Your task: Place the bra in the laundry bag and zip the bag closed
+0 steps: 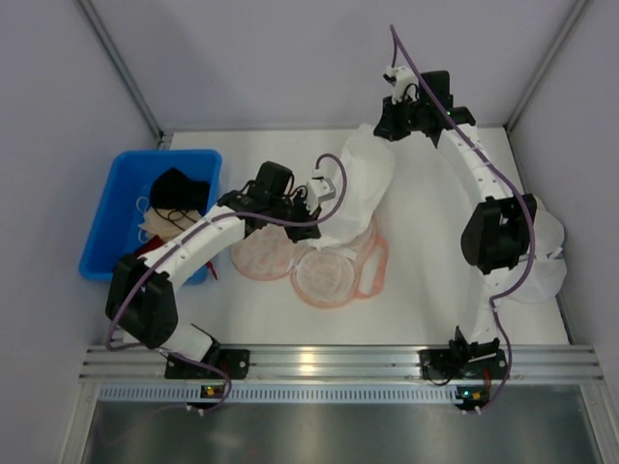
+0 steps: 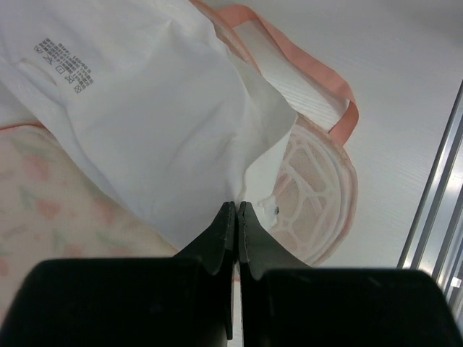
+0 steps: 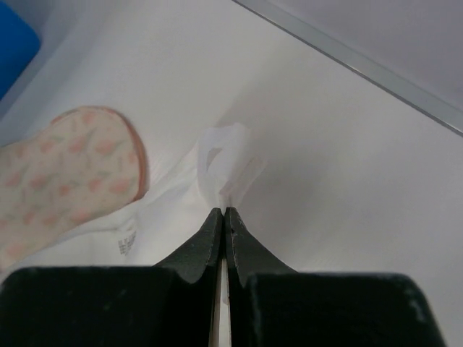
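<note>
At the far left a blue bin [image 1: 102,232] holds a black garment [image 1: 179,190] on top of a beige one [image 1: 153,230]. Next to it, the left gripper [image 2: 236,211] is clenched on the near edge of the bra [image 1: 366,179], fingertips pressed together with white fabric pinched between them. The bra is drawn out between the two arms. Its long axis runs diagonally from this near-left end up to the far right, with a printed care label showing on the cloth in the left wrist view.

The laundry bag [image 1: 324,275] lies open on the table [image 1: 435,280], its rounded lobes spread side by side. The bra's lower end drapes over the bag's far edge (whether it rests on the bag or hangs just above is unclear).

Farthest right, the right gripper [image 3: 223,215] is closed tight on a bunched fold of white fabric at the bra's far end.
</note>
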Motion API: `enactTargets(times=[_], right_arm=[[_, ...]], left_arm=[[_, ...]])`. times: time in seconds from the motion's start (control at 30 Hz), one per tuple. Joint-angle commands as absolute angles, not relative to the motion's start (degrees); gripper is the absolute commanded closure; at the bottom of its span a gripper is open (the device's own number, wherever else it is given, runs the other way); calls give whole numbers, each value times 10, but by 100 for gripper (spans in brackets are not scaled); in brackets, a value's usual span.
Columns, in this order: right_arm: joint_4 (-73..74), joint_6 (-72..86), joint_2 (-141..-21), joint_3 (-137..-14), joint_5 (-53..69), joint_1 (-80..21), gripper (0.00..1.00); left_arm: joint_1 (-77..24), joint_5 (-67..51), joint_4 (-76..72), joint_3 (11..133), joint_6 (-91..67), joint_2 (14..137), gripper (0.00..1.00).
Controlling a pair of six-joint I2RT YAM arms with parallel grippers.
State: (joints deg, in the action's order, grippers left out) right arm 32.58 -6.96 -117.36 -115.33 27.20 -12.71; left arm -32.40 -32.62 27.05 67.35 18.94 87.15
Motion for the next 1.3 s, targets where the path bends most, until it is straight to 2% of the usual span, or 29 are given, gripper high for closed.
enactTargets(times=[0.0,0.4,0.93,1.27], right_arm=[[323,-59,-1146,-1123,313,-137,100],[300,-60,-1111,-996,360,-169,100],[293,-47,-1096,-977,384,-187,100],[279,-62,-1134,-930,369,-202,100]], left_arm=[[-326,-323,315,667,214,826,100],[-343,-341,364,625,178,764,100],[-397,-349,393,601,149,722,100],[-415,-251,392,577,145,772,100]])
